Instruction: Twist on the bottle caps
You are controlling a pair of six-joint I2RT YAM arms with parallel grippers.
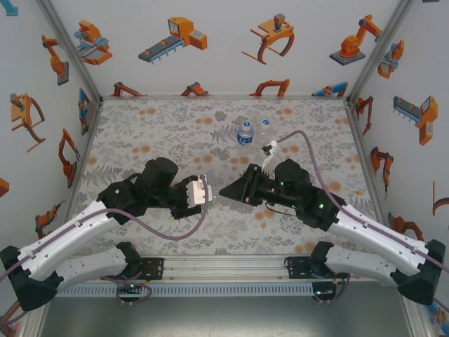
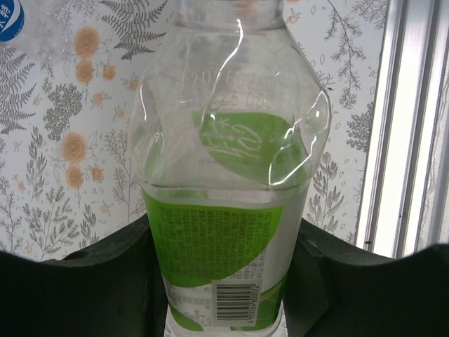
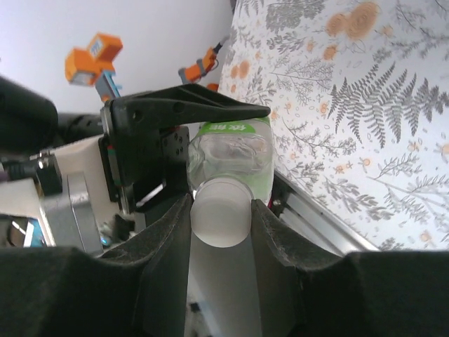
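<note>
My left gripper is shut on the green-label bottle, holding it sideways above the table with its neck pointing right. Both dark fingers press on the bottle's labelled sides in the left wrist view. My right gripper faces it from the right and is shut on a white bottle cap. The cap sits against the mouth of the green-label bottle. The blue-label bottle and the plain clear bottle stand upright side by side at the back middle of the table.
The floral tablecloth covers the table between the side walls. A mauve cable loops from the right arm over the mat near the standing bottles. An aluminium rail runs along the near edge between the arm bases.
</note>
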